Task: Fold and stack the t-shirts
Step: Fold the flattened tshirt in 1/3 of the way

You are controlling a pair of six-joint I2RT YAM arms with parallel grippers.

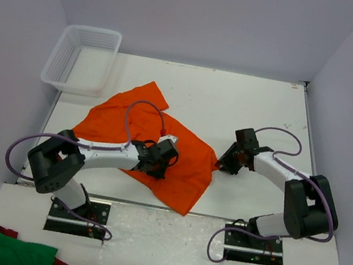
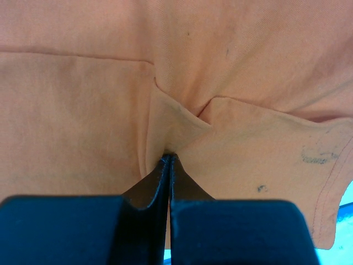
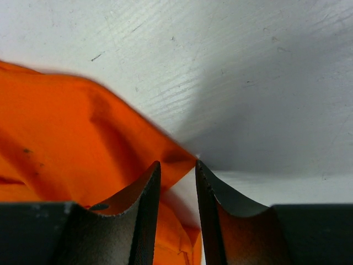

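**Top view.** An orange t-shirt [image 1: 115, 116] lies crumpled and unfolded on the white bench [image 1: 255, 104], left of centre. Its long axis seems to run roughly from 11 o'clock to 5 o'clock. The left end effector [image 1: 162, 154] sits on the shirt's middle. The right end effector [image 1: 229, 162] is at the shirt's 3 o'clock corner, on the edge of the cloth. A clear mesh basket [image 1: 60, 63] stands well apart at 10 o'clock. A pile of green and red cloth [image 1: 13, 251] lies at 7 o'clock behind the arm bases. Neither seems to block the fold.

**Left wrist.** The left end effector [image 2: 168, 160] is closed, pinching a small ridge of the shirt [image 2: 83, 99]. Creases radiate from the tips toward 12 o'clock. A stitched hem shows at 4 o'clock.

**Right wrist.** The right end effector [image 3: 176, 165] has its jaws narrowly apart, with bench visible through the gap. The shirt's pointed corner [image 3: 66, 127] comes in from 9 o'clock and ends right at the tips, so nothing is visibly clamped. Bare bench [image 3: 248, 83] fills 12 to 3 o'clock. The right arm is nearer this corner, and closing on it looks like the step due.
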